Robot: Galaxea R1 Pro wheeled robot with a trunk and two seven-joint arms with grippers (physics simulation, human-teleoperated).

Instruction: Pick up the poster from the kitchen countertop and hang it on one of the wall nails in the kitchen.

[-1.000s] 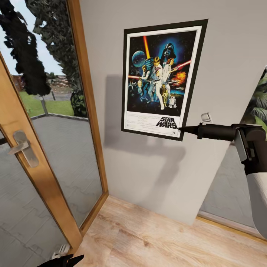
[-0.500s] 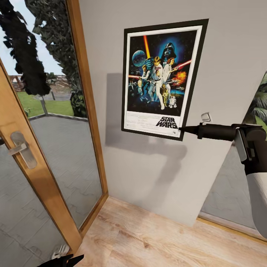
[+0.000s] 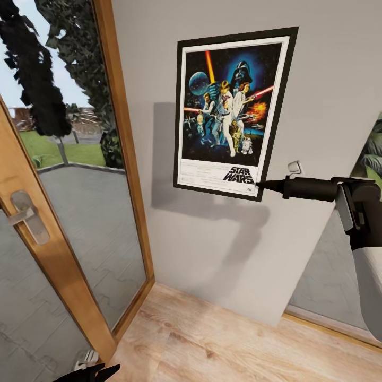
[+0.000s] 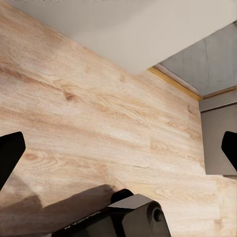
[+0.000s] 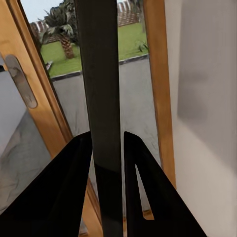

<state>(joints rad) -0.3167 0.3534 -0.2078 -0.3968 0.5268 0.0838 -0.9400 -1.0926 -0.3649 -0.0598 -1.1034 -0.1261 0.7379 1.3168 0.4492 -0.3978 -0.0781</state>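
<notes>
poster [image 3: 233, 113] held up in front of wall [image 3: 212, 249], moving with me over the last second; door [image 3: 32, 223] at 9 o'clock drifts. right gripper [image 3: 258, 185] still pinches its 5 o'clock corner, so not released. left gripper [image 4: 118, 153] spread wide, empty, over floor [image 4: 98, 123].

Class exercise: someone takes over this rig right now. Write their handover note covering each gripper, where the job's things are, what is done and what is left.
Right gripper: shut on the black-framed Star Wars poster, pinching its lower right corner.
Left gripper: open, low over the light wooden floor.
Poster: upright in front of the plain grey wall, beside the wood-framed glass door.
Done: poster picked up.
Left: no nail is visible; find one, carry the poster to it, hang it, then release.
</notes>
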